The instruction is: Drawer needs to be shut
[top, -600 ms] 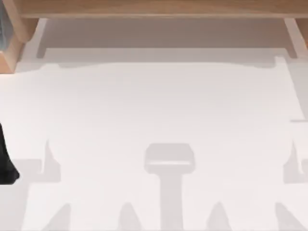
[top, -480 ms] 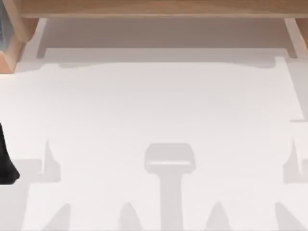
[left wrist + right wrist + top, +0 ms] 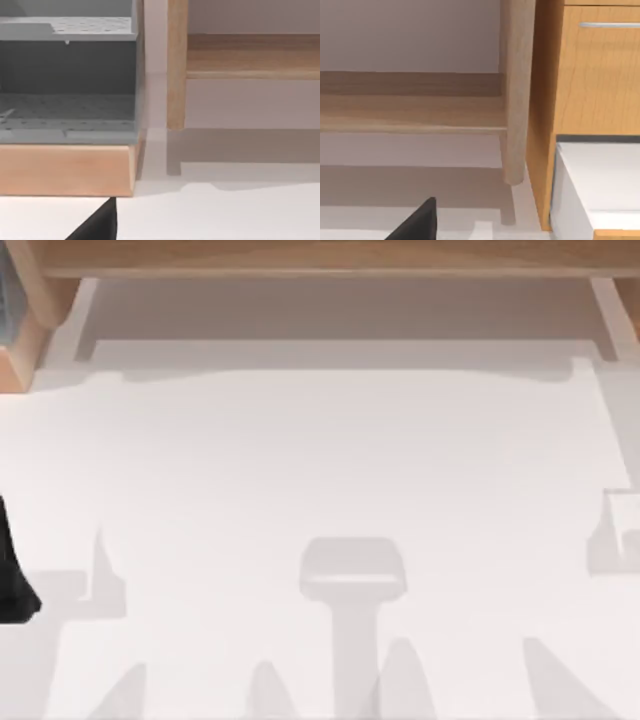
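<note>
Drawer (image 3: 340,308) sits pulled out at the lower right of the right wrist view. Its pale floor is exposed, with a white side wall at its left. Wooden frame (image 3: 330,255) runs across the top edge of the top view, its shadow on the white surface under it. Grey shadows lie over the lower half of the surface.

Left arm (image 3: 10,580) is a black shape at the left edge, well apart from the drawer. Left end effector (image 3: 100,226) shows as a dark tip in the left wrist view; open or closed, cannot tell. Beyond it a grey shelf unit (image 3: 67,80) sits on a wooden base (image 3: 65,170), just beside a wooden post (image 3: 176,65).

Right end effector (image 3: 420,222) is a dark tip in the right wrist view; state cannot tell. Beyond it stands a wooden leg (image 3: 516,90), next to an orange-brown cabinet (image 3: 590,75) with a metal handle (image 3: 609,24) and a white drawer pulled out of it.
</note>
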### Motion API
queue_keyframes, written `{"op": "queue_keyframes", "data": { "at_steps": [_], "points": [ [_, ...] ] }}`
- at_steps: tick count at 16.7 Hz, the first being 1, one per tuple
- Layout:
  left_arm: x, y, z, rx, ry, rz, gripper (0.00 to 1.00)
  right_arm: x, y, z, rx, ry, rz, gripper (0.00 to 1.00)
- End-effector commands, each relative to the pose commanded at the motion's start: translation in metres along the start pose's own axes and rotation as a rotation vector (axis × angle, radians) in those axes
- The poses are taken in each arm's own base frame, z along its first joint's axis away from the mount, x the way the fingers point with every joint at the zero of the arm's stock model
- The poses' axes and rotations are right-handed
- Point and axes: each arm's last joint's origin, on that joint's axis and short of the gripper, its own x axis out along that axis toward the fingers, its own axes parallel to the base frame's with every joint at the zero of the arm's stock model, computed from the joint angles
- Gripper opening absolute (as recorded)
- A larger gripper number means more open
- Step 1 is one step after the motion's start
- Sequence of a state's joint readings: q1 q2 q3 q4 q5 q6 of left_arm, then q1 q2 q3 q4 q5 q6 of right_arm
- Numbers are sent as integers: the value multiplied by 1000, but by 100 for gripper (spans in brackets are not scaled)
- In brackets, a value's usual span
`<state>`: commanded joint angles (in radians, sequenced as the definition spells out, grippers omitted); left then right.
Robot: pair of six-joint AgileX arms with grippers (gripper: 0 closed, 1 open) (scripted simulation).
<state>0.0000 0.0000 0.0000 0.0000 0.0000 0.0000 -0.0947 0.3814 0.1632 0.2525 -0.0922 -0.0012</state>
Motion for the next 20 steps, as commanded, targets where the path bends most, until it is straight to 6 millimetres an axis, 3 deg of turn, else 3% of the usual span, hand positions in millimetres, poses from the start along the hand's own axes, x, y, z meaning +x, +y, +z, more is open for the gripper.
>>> {"op": "queue_keyframes", "data": {
  "at_steps": [5,11,20],
  "points": [
    [0,0,0,0,0,0,100,54,-20,21,3,28,-7,100],
    [0,0,0,0,0,0,100,111,-48,16,11,39,-1,100],
    [0,0,0,0,0,0,100,118,-52,13,1,36,4,100]
  ]
}}
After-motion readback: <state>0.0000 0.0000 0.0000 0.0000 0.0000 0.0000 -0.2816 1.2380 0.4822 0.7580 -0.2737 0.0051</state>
